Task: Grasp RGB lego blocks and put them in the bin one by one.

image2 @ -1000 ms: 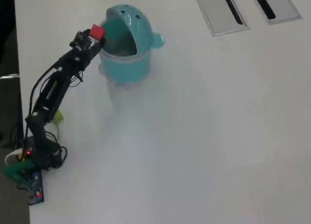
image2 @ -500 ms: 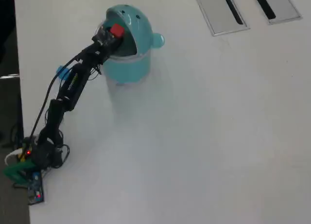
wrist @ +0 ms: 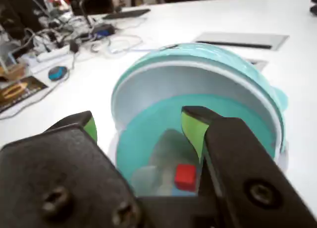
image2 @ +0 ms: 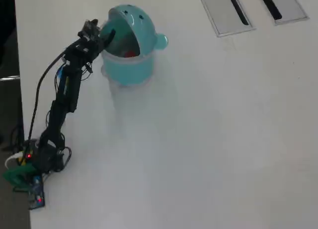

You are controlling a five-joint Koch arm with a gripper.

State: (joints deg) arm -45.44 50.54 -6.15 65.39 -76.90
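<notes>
Red lego block point(wrist: 186, 177) lies inside the bin point(wrist: 237, 69), on its floor, seen in wrist view between the two jaws w/ something blue just under it at the bin bottom, too hidden to say more. In overhead view a bit of red point(image2: 131, 53) shows through the bin's opening. Bin point(image2: 144, 28) is round, teal, w/ domed hood, dark dots on top, small knob on its right side; it stands on the white table point(image2: 208, 139) near the top edge. Gripper point(wrist: 143, 131) hangs at the bin mouth, jaws part open, green pads showing, nothing btwn them. In overhead view the gripper point(image2: 102, 35) sits at the bin's left rim, arm stretched up from its base at lower left. Two grey slotted panels point(image2: 226, 10) lie at top right, well apart from the bin.
</notes>
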